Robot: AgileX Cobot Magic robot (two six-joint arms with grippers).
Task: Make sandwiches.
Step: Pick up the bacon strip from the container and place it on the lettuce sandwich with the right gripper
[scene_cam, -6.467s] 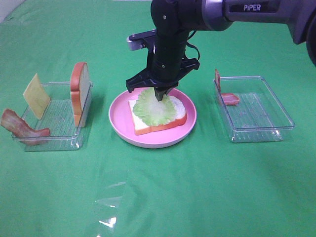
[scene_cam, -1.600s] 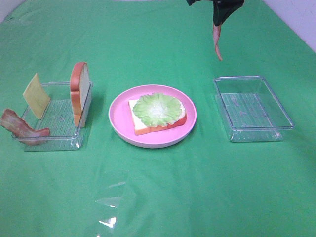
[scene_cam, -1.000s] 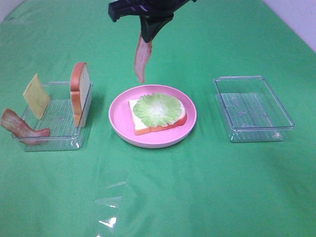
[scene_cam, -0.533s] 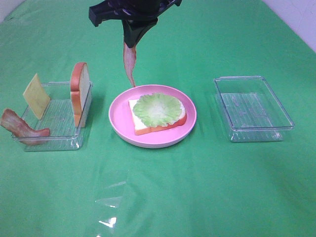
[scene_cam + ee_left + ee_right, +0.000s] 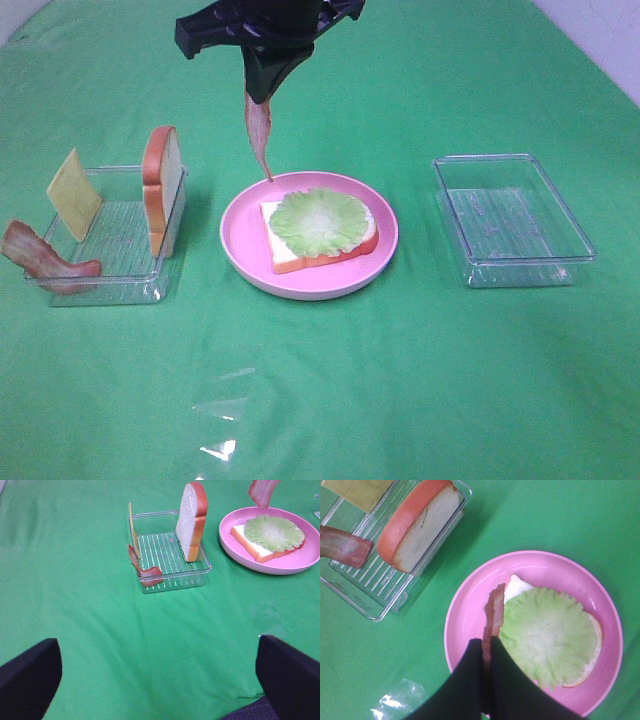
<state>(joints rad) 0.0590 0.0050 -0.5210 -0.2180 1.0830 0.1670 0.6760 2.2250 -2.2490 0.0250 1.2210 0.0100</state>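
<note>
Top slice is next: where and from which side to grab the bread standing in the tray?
Pinch the bread at its arched top from straight above, jaws across its flat faces. It stands on edge at the tray wall nearest the plate, top above the rim, cheese apart.

Matt green cloth; clear ribbed plastic trays; glossy pink plate.

A round pink plastic plate bore a white toy bread slice topped by a ruffled green lettuce leaf. Left of it, a clear plastic tray held an upright bread slice at its right wall and a leaning yellow cheese square at its left. A reddish-brown bacon strip draped over its front left corner. A second clear plastic tray lay right of the plate. Another bacon strip hung from the right gripper above the plate's far left rim.
</note>
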